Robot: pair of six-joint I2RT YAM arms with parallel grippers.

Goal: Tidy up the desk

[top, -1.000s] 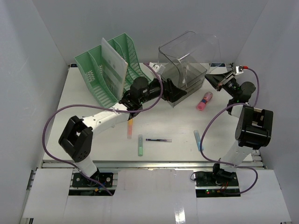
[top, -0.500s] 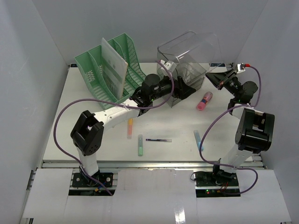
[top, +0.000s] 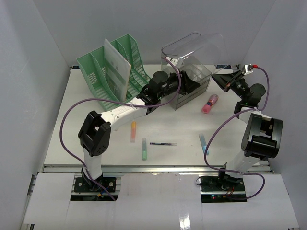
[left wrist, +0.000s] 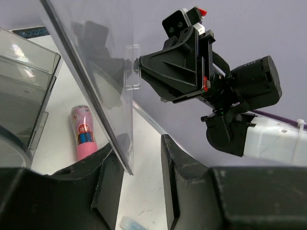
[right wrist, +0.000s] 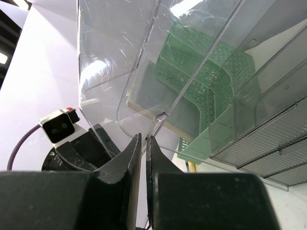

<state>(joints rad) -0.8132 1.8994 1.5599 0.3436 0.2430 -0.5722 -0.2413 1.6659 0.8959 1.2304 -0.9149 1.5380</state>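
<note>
desk: rear edge hidden behind green rack, clear box
blue marker: cut off by bottom edge
pink tube: label unreadable

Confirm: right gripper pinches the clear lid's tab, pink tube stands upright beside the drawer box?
No: the pink tube lies on its side beside the drawer box, per the top external view. The right gripper does pinch the clear lid's tab.

We see plain pale grey walls standing along the left, far and right edges of the big flat white desk. Flat white panels lie past its near edge.
</note>
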